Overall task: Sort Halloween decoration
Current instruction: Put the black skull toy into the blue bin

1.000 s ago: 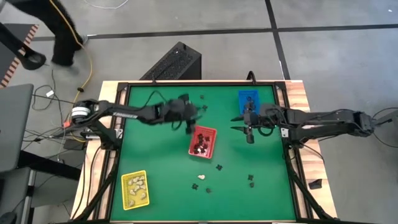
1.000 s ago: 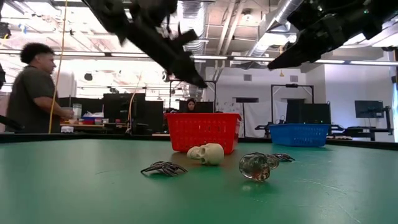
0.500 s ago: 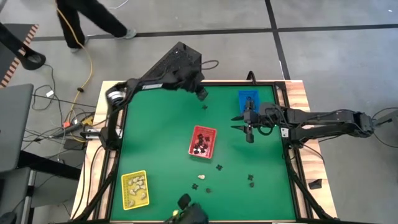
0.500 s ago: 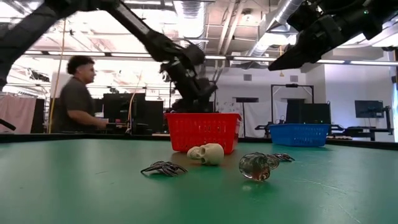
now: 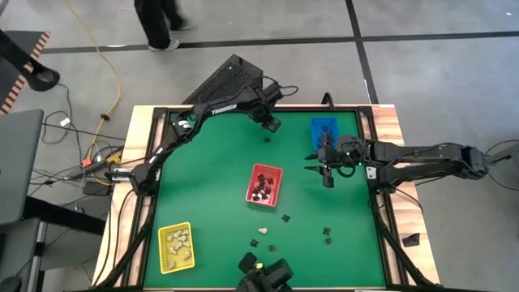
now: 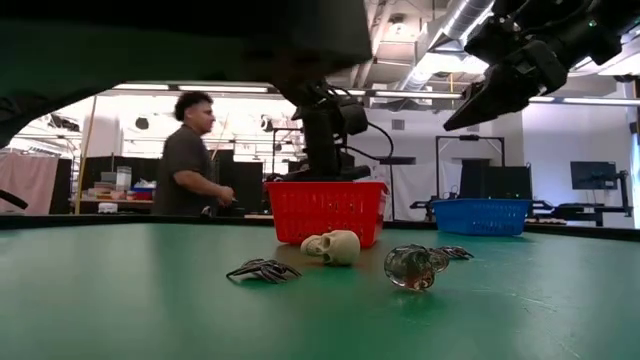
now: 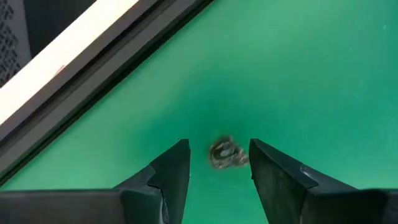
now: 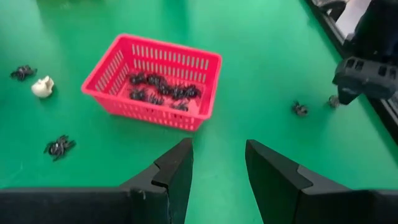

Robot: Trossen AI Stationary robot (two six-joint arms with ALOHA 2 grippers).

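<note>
Small black pieces fill the red tray (image 5: pixel 264 185) (image 8: pixel 155 82), and cream lumps lie in the yellow tray (image 5: pixel 176 246). Several loose pieces rest on the green mat near its near edge: a cream skull (image 6: pixel 332 246), a black spider (image 6: pixel 262 270) and a glassy skull (image 6: pixel 415 267). My left gripper (image 5: pixel 272 122) is open near the far edge; in its wrist view its fingers stand on either side of a small dark piece (image 7: pixel 227 154) on the mat. Another dark piece (image 5: pixel 267 139) lies just beside. My right gripper (image 5: pixel 324 168) hovers open between the blue tray (image 5: pixel 323 130) and the red tray.
The table's raised black rim (image 7: pixel 93 81) runs close behind my left gripper. A dark object (image 5: pixel 263 276) sits at the near edge. Loose pieces (image 5: pixel 327 235) lie to the right of the red tray. A person (image 6: pixel 195 155) walks in the room beyond the table.
My left arm has swung from above the red tray toward the far edge and come down over the dark pieces there. My right gripper has stayed put. The person in the room has walked across behind the table.
</note>
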